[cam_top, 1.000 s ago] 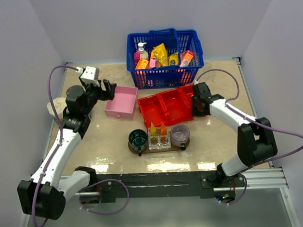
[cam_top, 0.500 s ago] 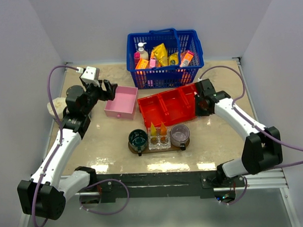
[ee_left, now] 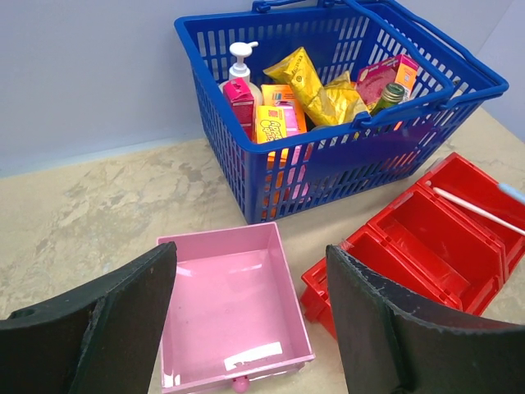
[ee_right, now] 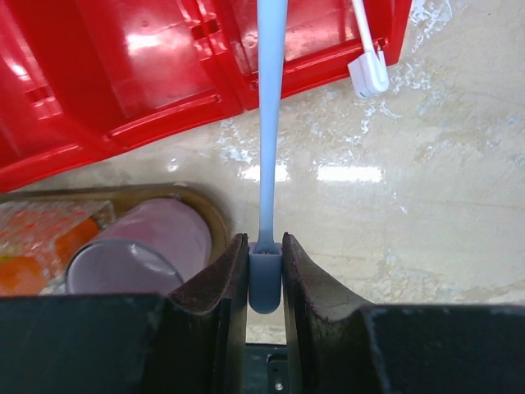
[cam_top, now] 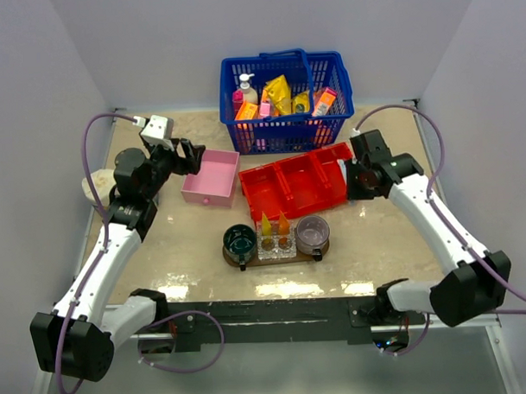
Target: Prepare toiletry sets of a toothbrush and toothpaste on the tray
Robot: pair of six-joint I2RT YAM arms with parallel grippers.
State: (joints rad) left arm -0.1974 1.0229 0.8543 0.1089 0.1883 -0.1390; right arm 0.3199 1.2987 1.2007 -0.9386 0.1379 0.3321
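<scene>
My right gripper [ee_right: 265, 246] is shut on the end of a slim pale toothbrush [ee_right: 268, 123], which points toward the red bin [ee_right: 148, 74]. A second toothbrush [ee_right: 366, 49] lies at the bin's right end; it also shows in the left wrist view [ee_left: 474, 209]. The brown tray [cam_top: 322, 250] holds two orange-yellow toothpaste tubes [cam_top: 274, 225] in a clear stand, between a green cup [cam_top: 239, 240] and a purple cup [cam_top: 313, 232]. In the top view my right gripper [cam_top: 352, 178] is by the bin's right end. My left gripper [ee_left: 250, 271] is open and empty above the pink box [ee_left: 230, 304].
A blue basket [cam_top: 286, 127] of packets and bottles stands at the back, behind the red bin [cam_top: 288, 186] and pink box [cam_top: 210, 177]. The purple cup [ee_right: 139, 246] and tray rim [ee_right: 212, 215] lie just left of my right fingers.
My right arm has swung to the right and drawn the gripper back from the red bin with the toothbrush in it. The left arm has not moved.
</scene>
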